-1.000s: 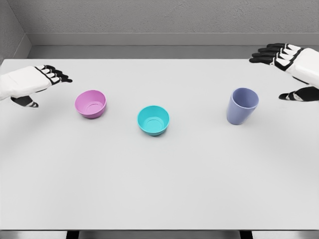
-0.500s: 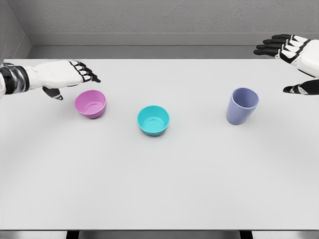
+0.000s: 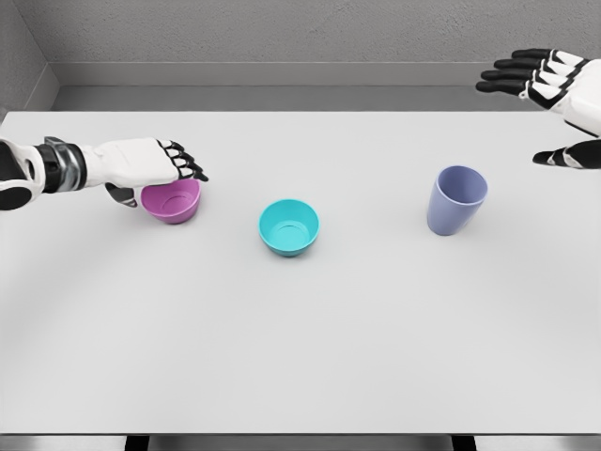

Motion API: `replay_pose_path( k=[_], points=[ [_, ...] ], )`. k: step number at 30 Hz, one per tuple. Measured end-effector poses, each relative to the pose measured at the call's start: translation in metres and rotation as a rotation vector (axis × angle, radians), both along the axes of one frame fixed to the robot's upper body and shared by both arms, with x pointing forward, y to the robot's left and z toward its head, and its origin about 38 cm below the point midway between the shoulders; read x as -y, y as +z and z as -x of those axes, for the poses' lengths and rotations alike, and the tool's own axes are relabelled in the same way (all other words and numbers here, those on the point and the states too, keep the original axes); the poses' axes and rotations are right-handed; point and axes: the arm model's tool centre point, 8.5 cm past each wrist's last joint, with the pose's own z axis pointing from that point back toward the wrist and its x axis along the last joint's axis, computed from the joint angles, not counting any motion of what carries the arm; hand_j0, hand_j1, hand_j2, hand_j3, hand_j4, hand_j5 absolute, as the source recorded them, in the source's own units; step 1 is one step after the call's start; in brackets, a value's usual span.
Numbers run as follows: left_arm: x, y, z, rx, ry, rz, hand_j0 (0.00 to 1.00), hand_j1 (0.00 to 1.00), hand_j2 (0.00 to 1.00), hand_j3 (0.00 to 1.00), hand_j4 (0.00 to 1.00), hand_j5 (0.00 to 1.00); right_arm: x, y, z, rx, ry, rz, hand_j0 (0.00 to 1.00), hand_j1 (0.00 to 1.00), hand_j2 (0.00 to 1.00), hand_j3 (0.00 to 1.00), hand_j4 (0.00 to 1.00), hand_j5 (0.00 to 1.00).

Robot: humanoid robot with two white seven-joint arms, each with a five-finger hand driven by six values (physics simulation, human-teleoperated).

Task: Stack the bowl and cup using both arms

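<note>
A pink bowl stands on the white table at the left. My left hand hovers right over its rim, fingers extended, thumb down at the bowl's left side, open and holding nothing. A teal bowl sits upright in the middle. Right of it stands a lavender cup. My right hand is up at the far right edge, well away from the cup, fingers spread open.
A grey wall runs behind the table's back edge. The table's front edge lies near the bottom of the view.
My left hand has moved right and down from the table's left edge until it covers the pink bowl. The right hand has drifted further right and up. Bowls and cup have not moved.
</note>
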Motion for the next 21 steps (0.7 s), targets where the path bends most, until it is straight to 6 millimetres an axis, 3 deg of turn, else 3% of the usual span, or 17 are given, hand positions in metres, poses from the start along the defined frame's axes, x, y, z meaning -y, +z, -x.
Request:
replay_pose_path(
  k=[8,21],
  points=[
    [0.005,-0.007,0.002,-0.011,-0.015,-0.019,1.00,1.00,1.00,1.00,1.00,1.00,0.004,0.013,0.001,0.038,-0.011,-0.004,1.00,1.00,1.00,1.00,1.00,1.00],
    [0.010,-0.012,0.001,-0.011,-0.025,-0.043,1.00,1.00,1.00,1.00,1.00,1.00,0.006,0.015,0.001,0.042,-0.016,-0.003,1.00,1.00,1.00,1.00,1.00,1.00]
  ],
)
